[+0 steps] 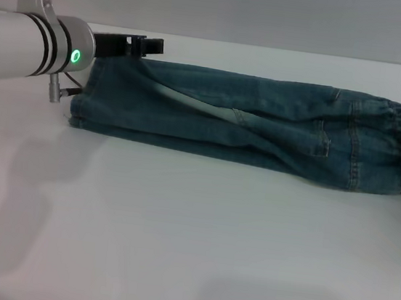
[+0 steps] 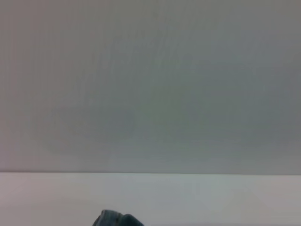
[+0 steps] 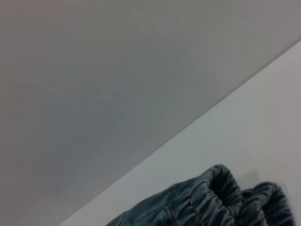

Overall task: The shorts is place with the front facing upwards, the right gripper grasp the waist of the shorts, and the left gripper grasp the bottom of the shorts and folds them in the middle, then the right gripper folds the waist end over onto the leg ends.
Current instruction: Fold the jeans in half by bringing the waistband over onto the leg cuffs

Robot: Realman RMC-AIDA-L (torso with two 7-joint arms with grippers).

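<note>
We see the shorts [image 3: 207, 205] low in the right wrist view, their puckered elastic waistband [image 3: 225, 193] bunched into dark blue-green folds. They lie on the white table [image 3: 244, 127], whose far edge runs as a slanted line against a plain grey wall [image 3: 94, 70].

Bare table [image 1: 175, 235] in front of the shorts [image 1: 262, 128]; left tool [image 1: 136, 45] crowds their hem end
</note>
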